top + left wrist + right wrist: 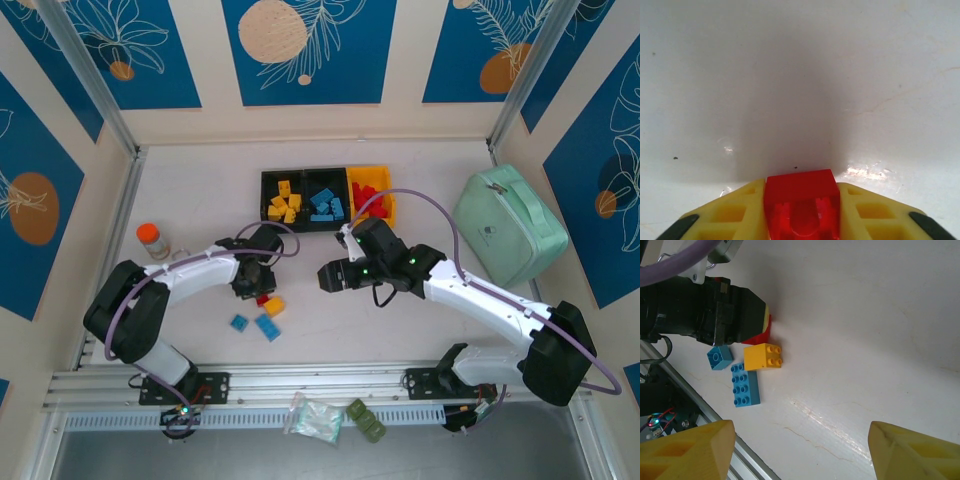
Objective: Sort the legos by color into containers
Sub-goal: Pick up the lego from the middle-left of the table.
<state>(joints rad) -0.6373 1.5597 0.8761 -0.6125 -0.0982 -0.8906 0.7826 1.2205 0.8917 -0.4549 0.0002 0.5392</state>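
1. Left wrist: closest to you, the red lego is clamped between the yellow fingers of the left gripper, low over the white table.
2. Right wrist: your right gripper stands wide apart, holding nothing. Beyond it, a yellow lego touches a long blue lego, with a small blue lego beside them.
3. Top: the joined bins sit far back. Yellow legos lie in the left black bin, blue in the middle, red in the yellow bin.
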